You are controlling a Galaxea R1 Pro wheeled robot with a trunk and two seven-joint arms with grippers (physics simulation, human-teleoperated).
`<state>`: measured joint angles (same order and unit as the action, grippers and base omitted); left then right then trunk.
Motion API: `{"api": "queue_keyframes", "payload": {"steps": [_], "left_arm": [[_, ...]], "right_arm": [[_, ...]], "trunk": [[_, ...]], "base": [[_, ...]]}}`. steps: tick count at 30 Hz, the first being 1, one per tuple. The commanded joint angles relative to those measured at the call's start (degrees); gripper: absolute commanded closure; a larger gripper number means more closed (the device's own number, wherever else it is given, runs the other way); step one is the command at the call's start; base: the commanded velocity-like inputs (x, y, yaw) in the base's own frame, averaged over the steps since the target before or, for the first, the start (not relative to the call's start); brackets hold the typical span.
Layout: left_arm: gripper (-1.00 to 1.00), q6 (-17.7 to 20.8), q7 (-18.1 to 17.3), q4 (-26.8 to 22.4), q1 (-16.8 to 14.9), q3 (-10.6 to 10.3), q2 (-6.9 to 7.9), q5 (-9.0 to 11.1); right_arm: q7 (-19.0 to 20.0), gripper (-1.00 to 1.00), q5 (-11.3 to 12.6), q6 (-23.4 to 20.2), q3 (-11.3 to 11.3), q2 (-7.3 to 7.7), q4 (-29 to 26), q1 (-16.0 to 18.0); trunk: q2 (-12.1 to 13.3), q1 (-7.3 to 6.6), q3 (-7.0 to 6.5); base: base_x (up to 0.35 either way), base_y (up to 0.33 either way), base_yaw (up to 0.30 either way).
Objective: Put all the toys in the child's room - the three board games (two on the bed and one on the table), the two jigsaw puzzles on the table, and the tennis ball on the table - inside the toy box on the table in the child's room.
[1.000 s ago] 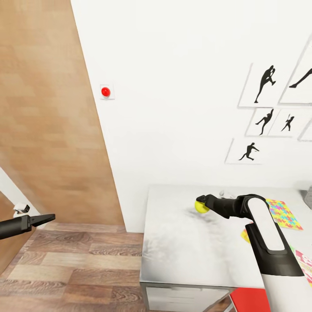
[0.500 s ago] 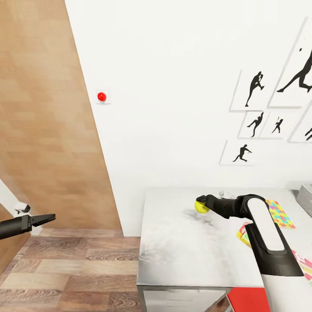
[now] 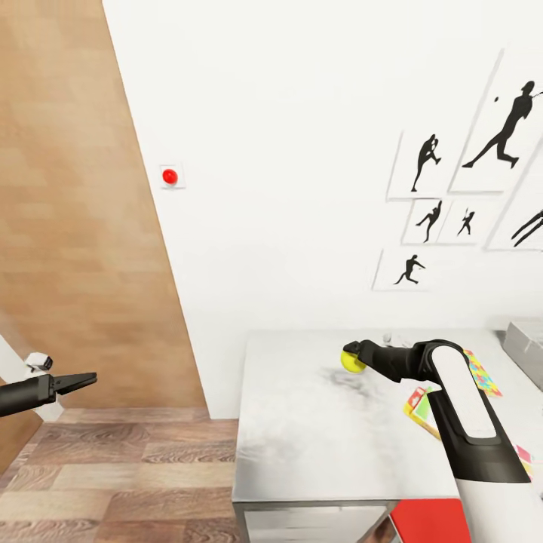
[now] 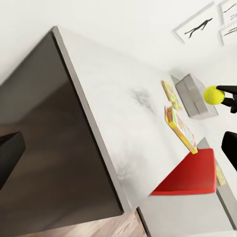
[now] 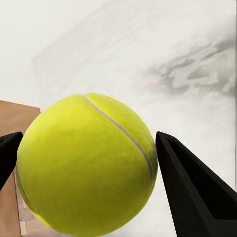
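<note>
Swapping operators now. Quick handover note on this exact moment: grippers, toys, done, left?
Right gripper: jaws shut on the tennis ball, held above the table.
Left gripper: holds nothing, out over the floor; open or shut unclear.
On the table: puzzle, board game, grey toy box at the far end.
Done: ball grasped.
Left: drop the ball in the box, then the other toys.

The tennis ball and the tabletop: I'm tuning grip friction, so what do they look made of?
The tennis ball looks like matte yellow felt with a pale curved seam, though the render shows no real fuzz. The tabletop looks like smooth pale stone or laminate, given its grey cloudy smudges; which one is unclear.
</note>
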<state>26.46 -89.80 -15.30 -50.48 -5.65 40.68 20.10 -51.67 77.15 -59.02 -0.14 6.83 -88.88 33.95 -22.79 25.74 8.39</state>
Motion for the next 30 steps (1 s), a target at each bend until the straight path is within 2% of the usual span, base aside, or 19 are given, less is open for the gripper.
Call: {"api": "queue_keyframes", "payload": {"steps": [1, 18, 30], "left_arm": [[-1.00, 0.6, -0.2, 0.0, -0.1, -0.5, 0.11, 0.4], [-1.00, 0.6, -0.2, 0.1, -0.1, -0.4, 0.19, 0.3], [-1.00, 0.6, -0.2, 0.2, -0.1, -0.4, 0.26, 0.4]], "right_arm": [[-0.8, 1.00, 0.6, -0.1, 0.0, -0.02, 0.0, 0.0], [-1.0, 1.00, 0.6, 0.0, 0.3, -0.15, -0.2, -0.4], [-1.2, 1.00, 0.6, 0.0, 0.5, -0.16, -0.2, -0.4]], "trunk": [[-0.1, 0.04, 0.03], [-0.1, 0.04, -1.53], [-0.1, 0.04, -2.63]], "base": [[0.000, 0.000, -0.116], [0.000, 0.000, -0.118], [0.000, 0.000, -0.030]]}}
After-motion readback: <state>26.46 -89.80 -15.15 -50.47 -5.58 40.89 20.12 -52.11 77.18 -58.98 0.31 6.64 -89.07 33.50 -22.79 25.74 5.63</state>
